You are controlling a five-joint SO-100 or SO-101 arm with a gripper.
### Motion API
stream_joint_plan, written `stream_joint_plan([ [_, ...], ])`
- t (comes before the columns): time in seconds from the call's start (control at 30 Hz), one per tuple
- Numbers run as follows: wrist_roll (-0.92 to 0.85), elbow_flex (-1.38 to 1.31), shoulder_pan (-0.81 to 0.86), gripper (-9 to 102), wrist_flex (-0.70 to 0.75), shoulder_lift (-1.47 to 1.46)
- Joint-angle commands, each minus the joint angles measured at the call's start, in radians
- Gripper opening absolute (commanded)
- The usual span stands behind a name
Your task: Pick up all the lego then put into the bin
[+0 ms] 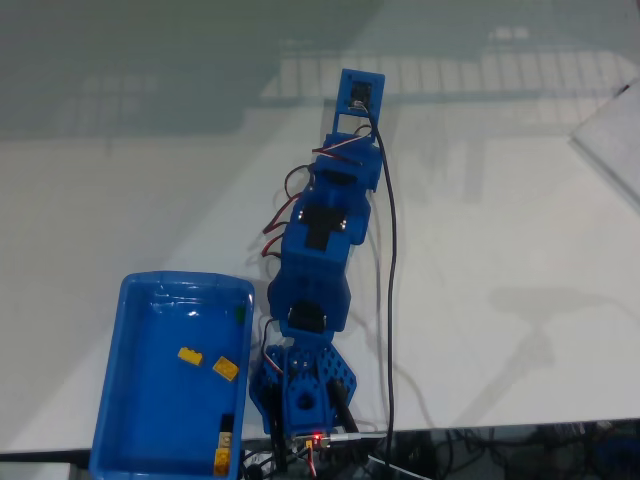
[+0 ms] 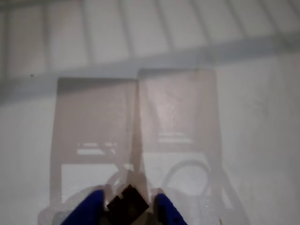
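Observation:
In the wrist view my gripper (image 2: pixel 129 200) enters from the bottom edge. Its two blue fingertips (image 2: pixel 93 202) are closing on a small black lego (image 2: pixel 127 204) on the white table. In the fixed view the blue arm (image 1: pixel 322 235) stretches away from its base towards the far side, and its wrist end (image 1: pixel 359 95) covers the gripper. The bin (image 1: pixel 118 400), a bright blue shallow tray, sits left of the arm's base. Two yellow lego bricks lie on its floor, one (image 1: pixel 189 355) left of the other (image 1: pixel 226 368).
The white table (image 1: pixel 500 250) reaches far and right of the arm. A small yellow and dark object (image 1: pixel 224 452) sits at the bin's near right corner. A black cable (image 1: pixel 391 300) runs along the arm's right side. A pale sheet (image 1: pixel 612 135) lies at the far right.

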Motion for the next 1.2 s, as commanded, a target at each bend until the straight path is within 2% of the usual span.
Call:
stream_joint_plan([
  [0.0,-0.014,-0.04,-0.008,8,-0.009,0.002],
  [0.2,-0.02,-0.04,-0.008,0,-0.009,-0.002],
  [0.47,-0.014,-0.04,-0.012,0,-0.009,0.012],
  [0.63,0.066,-0.034,-0.077,0,0.012,0.155],
  [0.87,0.184,-0.02,-0.296,0,0.29,0.543],
  [1.17,0.267,0.049,-0.738,0,0.778,1.023],
])
